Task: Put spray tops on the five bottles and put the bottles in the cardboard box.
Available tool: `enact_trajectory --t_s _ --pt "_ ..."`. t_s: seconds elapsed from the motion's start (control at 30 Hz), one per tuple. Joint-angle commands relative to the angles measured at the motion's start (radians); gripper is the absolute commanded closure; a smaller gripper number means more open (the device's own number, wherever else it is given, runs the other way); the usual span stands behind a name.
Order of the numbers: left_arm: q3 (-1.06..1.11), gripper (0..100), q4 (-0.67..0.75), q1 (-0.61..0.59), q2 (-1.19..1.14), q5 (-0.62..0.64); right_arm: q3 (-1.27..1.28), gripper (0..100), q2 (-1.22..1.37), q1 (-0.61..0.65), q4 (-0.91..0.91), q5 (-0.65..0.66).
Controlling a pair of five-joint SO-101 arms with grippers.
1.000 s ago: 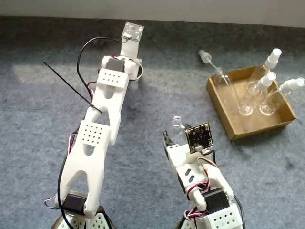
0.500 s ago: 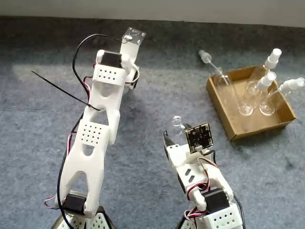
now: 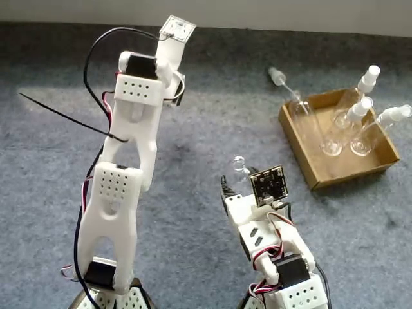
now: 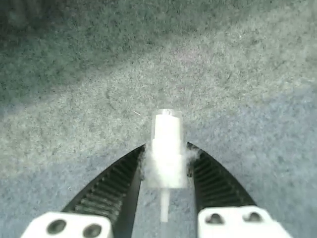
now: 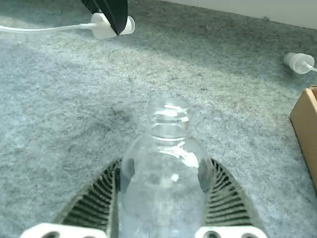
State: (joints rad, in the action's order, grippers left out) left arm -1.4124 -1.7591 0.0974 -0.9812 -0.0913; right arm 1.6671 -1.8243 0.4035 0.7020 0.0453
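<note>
My left gripper (image 4: 166, 151) is shut on a white spray top (image 4: 167, 134), whose thin tube hangs down between the black fingers. The right wrist view shows that spray top (image 5: 106, 27) farther off, held above the carpet by a black fingertip (image 5: 111, 11), its tube running sideways. My right gripper (image 5: 164, 164) is shut on a clear open-necked bottle (image 5: 166, 124). That bottle's neck (image 3: 240, 164) pokes out ahead of the right arm. The cardboard box (image 3: 308, 168) at the right holds three bottles with spray tops (image 3: 359, 109).
A loose spray top (image 3: 277, 76) lies on the carpet beyond the box's far left corner, its tube pointing at the box. The left arm (image 3: 138, 96) stretches far out over the grey carpet. A pale wall edge runs along the back.
The left arm has lifted and moved a little to the left, carrying the spray top with it. The right arm and its bottle have kept still.
</note>
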Motion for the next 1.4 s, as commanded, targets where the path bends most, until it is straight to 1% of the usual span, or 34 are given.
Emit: enact_trajectory --t_s 0.0,0.1,0.3,0.43,0.53,0.63,0.77,0.87,1.0,1.1,1.23,1.37 --pt "0.211 99 -0.006 -0.01 0.232 -0.012 0.153 91.8 -0.007 0.008 0.002 0.006" --pt "0.325 99 -0.005 -0.008 0.332 -0.012 0.153 91.8 -0.007 0.008 0.002 0.011" --pt "0.481 99 -0.005 0.01 0.515 -0.012 0.153 91.8 -0.007 0.007 0.008 0.009" --pt "0.608 99 -0.005 0.053 0.656 -0.012 0.153 91.8 -0.013 0.01 0.105 0.005" --pt "0.72 99 -0.003 0.094 0.773 -0.014 0.153 91.8 -0.012 0.01 0.105 0.005" --pt "0.839 99 -0.002 0.137 0.886 -0.014 0.153 91.8 -0.013 0.01 0.142 0.005" --pt "0.952 99 -0.002 0.168 1.004 -0.014 0.154 91.8 -0.013 0.004 0.145 0.011" --pt "0.98 99 0.0 0.171 1.07 -0.014 0.151 91.8 -0.015 0.01 0.139 0.011" --pt "0.983 99 -0.002 0.168 1.15 -0.014 0.108 91.7 -0.01 0.004 0.059 0.012" --pt "0.986 99 -0.008 0.17 1.213 -0.012 0.064 91.7 -0.007 0.007 0.045 0.012" --pt "0.986 99 -0.008 0.171 1.296 -0.012 -0.028 91.6 -0.005 0.004 0.07 0.012" --pt "0.987 99 -0.008 0.171 1.36 -0.011 -0.15 91.5 -0.005 0.004 0.165 0.012"
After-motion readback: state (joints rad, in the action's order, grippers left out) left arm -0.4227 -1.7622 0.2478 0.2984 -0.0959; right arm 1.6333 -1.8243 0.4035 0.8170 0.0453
